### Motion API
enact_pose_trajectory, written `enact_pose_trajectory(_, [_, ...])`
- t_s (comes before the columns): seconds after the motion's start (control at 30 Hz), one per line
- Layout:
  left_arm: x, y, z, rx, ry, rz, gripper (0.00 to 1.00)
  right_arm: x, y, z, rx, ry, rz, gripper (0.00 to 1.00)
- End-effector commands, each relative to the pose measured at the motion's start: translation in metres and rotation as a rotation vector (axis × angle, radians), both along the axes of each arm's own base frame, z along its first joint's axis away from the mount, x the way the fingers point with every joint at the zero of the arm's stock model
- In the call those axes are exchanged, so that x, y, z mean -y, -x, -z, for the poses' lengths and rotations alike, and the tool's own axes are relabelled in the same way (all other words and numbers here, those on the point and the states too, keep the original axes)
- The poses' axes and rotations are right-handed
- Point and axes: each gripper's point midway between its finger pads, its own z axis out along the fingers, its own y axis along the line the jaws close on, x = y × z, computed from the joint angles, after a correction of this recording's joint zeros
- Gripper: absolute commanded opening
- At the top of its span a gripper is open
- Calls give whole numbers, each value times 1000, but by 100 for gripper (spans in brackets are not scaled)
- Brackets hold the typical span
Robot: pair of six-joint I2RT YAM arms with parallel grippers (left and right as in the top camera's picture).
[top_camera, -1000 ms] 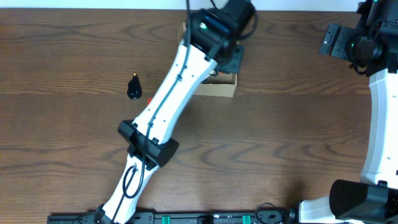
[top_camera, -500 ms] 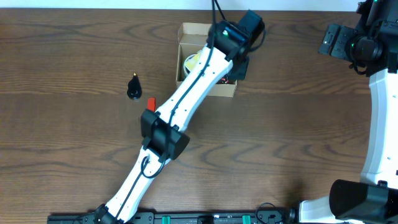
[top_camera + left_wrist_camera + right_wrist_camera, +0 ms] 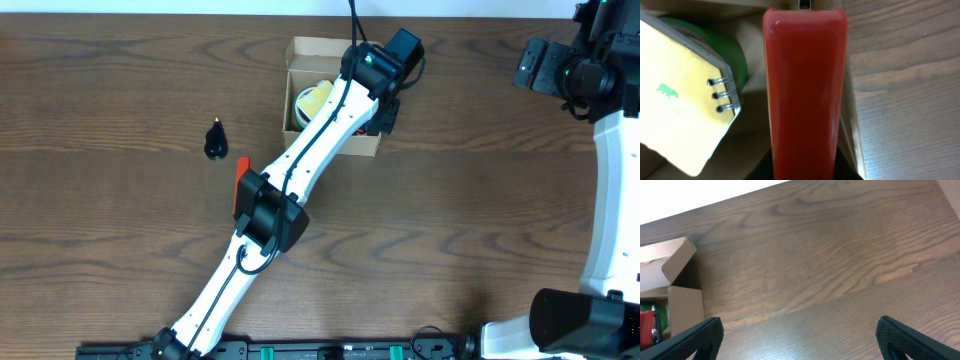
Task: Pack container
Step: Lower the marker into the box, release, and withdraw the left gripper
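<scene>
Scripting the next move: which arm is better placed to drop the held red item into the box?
Left: its end effector holds the red item over the container; the right end effector is open, far aside.

Almost nothing can be read. The one printed mark stands on the cover of the yellow spiral-bound notepad (image 3: 677,95), seen close in the left wrist view: a small green emblem, roughly the outline of an animal, with only plain yellow cover under it. In the overhead view the same notepad shows only as a yellow patch inside the container (image 3: 318,50), and its print cannot be seen there. The cardboard walls of the container are plain tan, and the red object (image 3: 805,90) beside the notepad shows only a smooth glossy face.
</scene>
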Motion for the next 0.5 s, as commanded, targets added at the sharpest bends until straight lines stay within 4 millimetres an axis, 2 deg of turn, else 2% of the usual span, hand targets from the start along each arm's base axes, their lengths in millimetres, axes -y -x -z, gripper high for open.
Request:
enact_pose_trajectory(0.0, [-6, -10, 5, 15, -9, -11, 11, 5, 1, 5, -15, 4, 15, 99])
enact_pose_trajectory(0.47, [-5, -23, 7, 42, 25, -59, 13, 5, 1, 5, -15, 4, 15, 99])
